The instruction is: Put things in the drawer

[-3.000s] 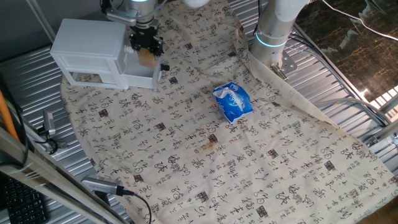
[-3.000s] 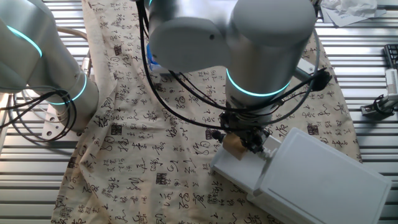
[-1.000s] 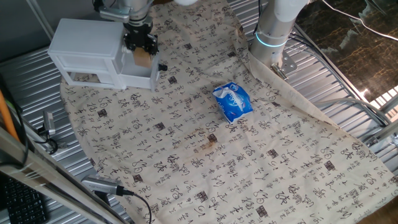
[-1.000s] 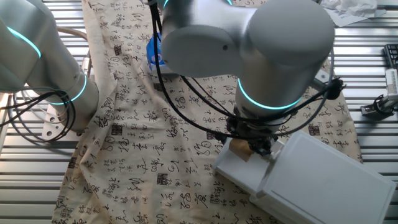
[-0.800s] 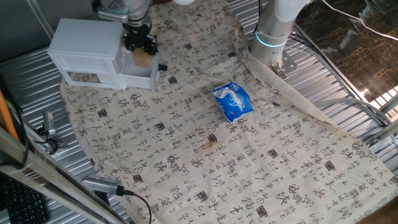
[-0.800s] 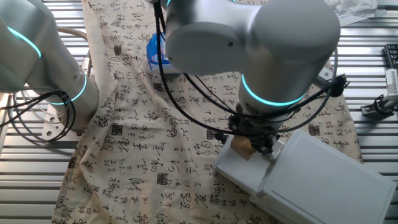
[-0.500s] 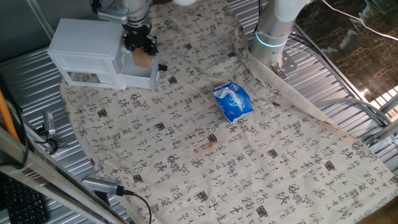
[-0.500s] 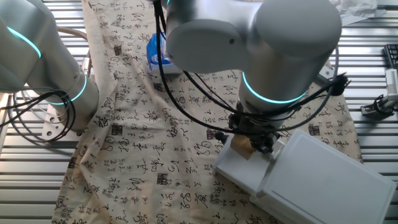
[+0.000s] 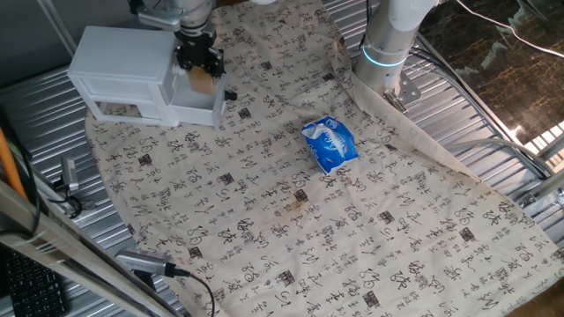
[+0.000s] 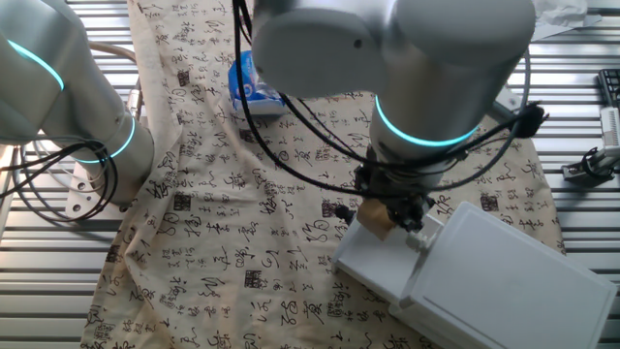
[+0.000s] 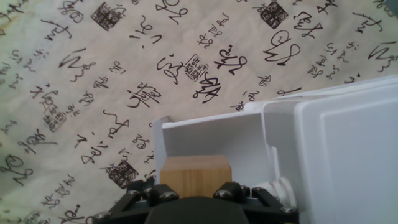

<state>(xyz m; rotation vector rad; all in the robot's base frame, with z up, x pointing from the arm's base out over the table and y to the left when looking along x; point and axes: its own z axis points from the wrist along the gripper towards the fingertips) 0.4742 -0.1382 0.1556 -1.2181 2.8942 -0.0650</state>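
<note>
We hold the wooden block [image 11: 195,177] clamped between our fingers [image 11: 144,194], the gripper [image 9: 197,62] closed on its two sides and hanging above the open drawer [image 11: 214,140] of the white cabinet [image 9: 119,57]. What matters now is the block's place over the tray: in the hand view it sits directly above the white floor, inside the front wall and away from the cabinet face. We judge a straight descent and release should land it inside. The blue packet [image 9: 330,143] lies well apart on the cloth [image 9: 291,220]

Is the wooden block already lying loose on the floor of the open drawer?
No: in the hand view the wooden block sits between the fingers of the gripper, held above the white floor of the open drawer.
</note>
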